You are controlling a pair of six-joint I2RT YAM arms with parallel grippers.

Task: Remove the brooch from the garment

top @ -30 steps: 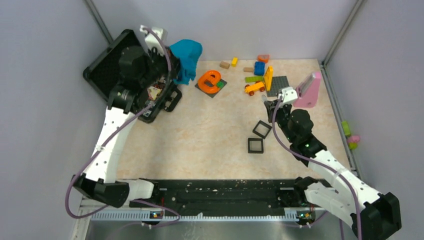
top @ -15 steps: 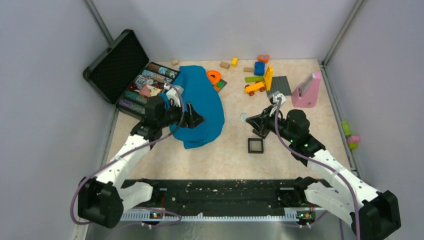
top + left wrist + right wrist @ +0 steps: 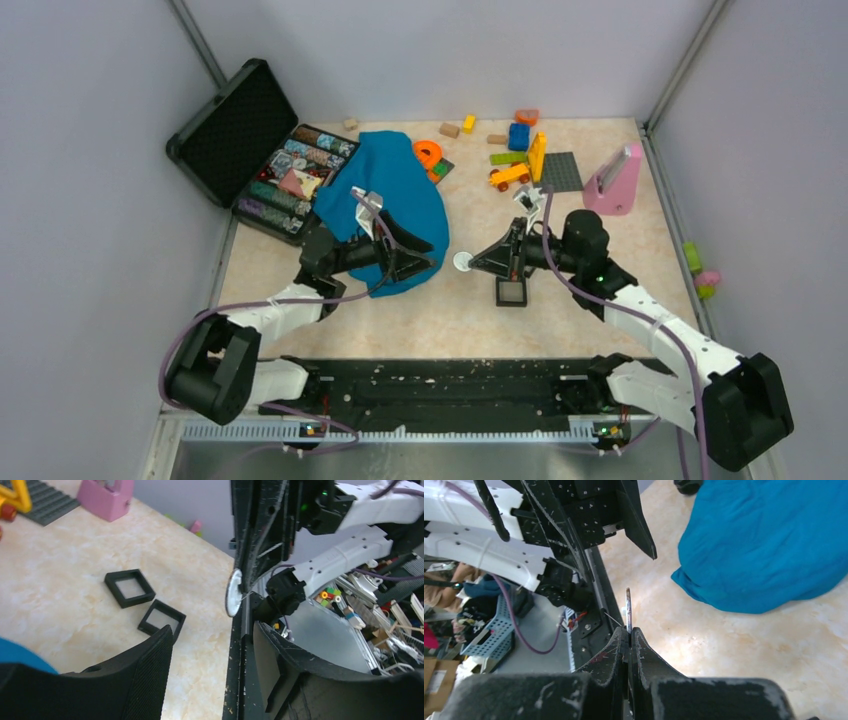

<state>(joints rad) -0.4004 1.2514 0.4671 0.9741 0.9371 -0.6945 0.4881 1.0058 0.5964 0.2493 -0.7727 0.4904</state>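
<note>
The brooch (image 3: 463, 262) is a small pale round disc held off the table in my right gripper (image 3: 476, 262), which is shut on it. The right wrist view shows the brooch (image 3: 628, 609) edge-on, sticking out past the shut gripper (image 3: 629, 629). The blue garment (image 3: 395, 190) lies crumpled on the table to its left. My left gripper (image 3: 430, 254) hangs open at the garment's near right edge, pointing at the brooch (image 3: 233, 592). Nothing sits between the left gripper's (image 3: 212, 630) fingers.
Two black square frames (image 3: 130, 587) (image 3: 161, 617) lie under the right arm. An open black case (image 3: 225, 125) with a filled tray (image 3: 290, 180) stands at the back left. Toy bricks (image 3: 520, 150), an orange ring (image 3: 428, 155) and a pink holder (image 3: 615, 180) line the back.
The garment came down from beside the case and now lies on the table. My left gripper opened and moved to its near right edge. My right gripper carried the brooch leftward.
</note>
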